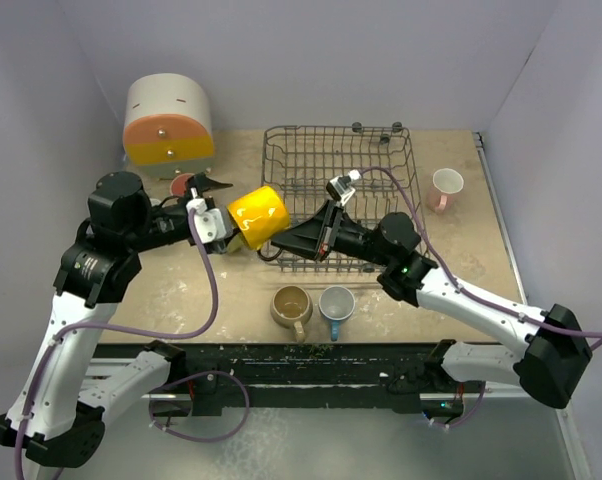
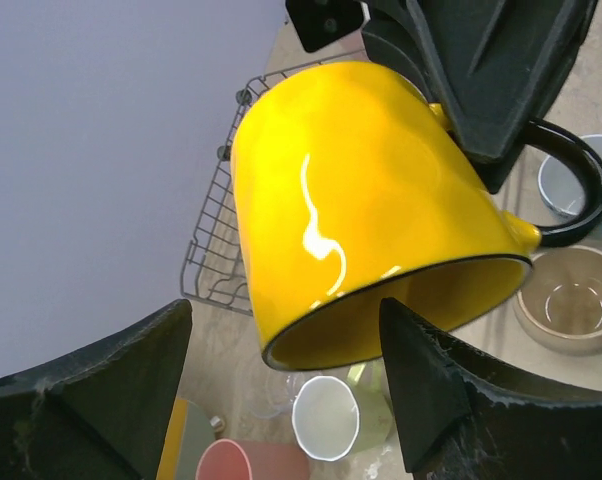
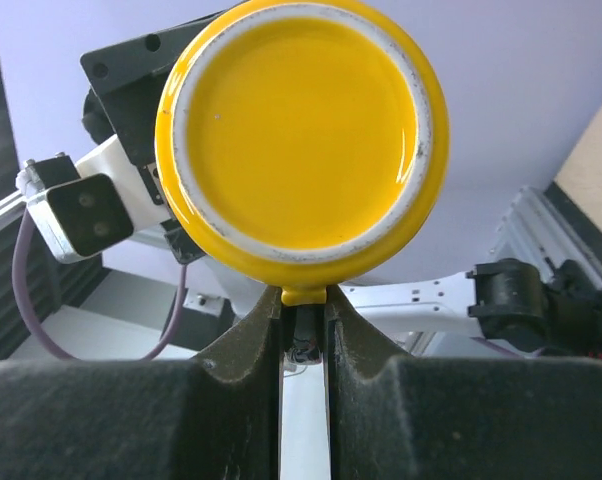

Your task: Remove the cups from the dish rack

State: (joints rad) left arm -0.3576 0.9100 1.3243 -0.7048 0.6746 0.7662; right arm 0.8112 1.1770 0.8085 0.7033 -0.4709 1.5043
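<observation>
My right gripper (image 3: 303, 305) is pinched tight on the handle of the yellow mug (image 1: 256, 213), holding it on its side in the air just off the front-left corner of the dish rack (image 1: 337, 129). My left gripper (image 2: 286, 310) stands spread, one finger on either side of the mug's rim. A tan mug (image 1: 292, 305) and a blue mug (image 1: 336, 302) sit in front of the rack.

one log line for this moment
right pincer: shut on yellow mug handle | left pincer: open, flanking mug | mug: aloft by rack
</observation>
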